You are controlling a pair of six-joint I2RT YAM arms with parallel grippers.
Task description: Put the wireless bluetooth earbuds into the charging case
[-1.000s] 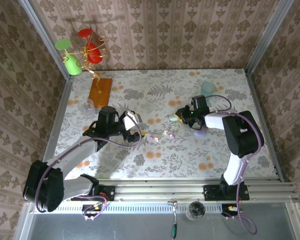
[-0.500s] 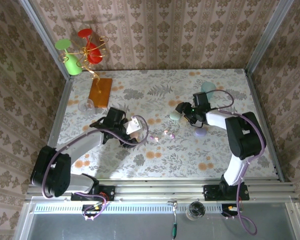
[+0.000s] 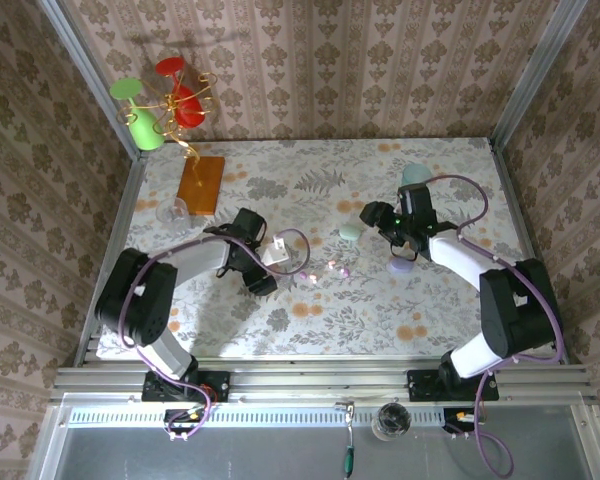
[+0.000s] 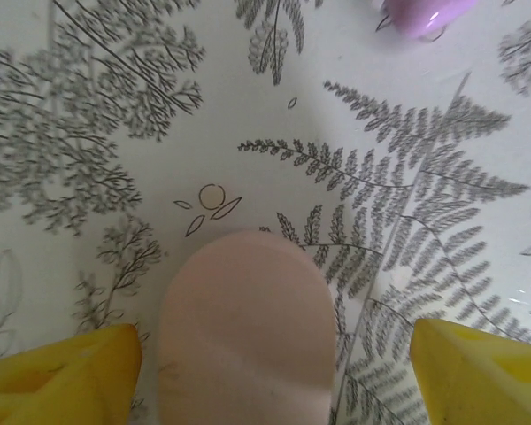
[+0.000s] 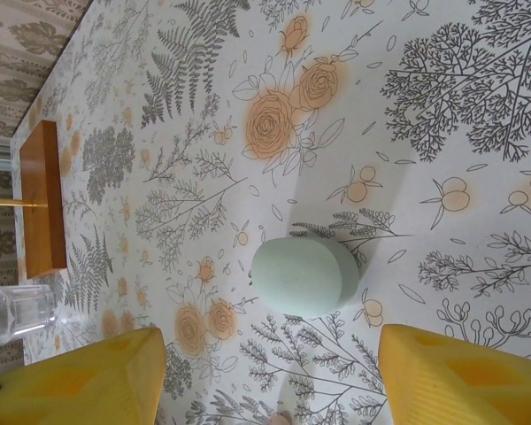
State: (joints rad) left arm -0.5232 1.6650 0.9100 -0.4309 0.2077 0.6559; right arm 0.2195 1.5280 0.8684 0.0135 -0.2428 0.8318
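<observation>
several tiny glossy pastel earbuds (image 3: 335,267) lie loose on the flower-printed tabletop (image 3: 430,300), near the mint-green pebble-shaped charging case (image 5: 305,276) on its side toward the arm bases. none sits in a case. the right gripper (image 5: 270,354) hangs over the mint case with its yellow fingers spread wide, released and touching nothing. beyond the buds from the mint case, the left gripper (image 4: 274,345) straddles a pale pink oval case (image 4: 243,328). a gap shows at each finger, so it is unclamped. a lilac bud (image 4: 425,13) sits just past the pink case, toward the mint one.

risks, as i judge them: uneven finger contact could skid or spin the smooth pink case into the lilac bud and scatter it. both cases look closed, so no bud can go in until one is opened. the buds are small and slick, and could squirt sideways out of a pinch.
</observation>
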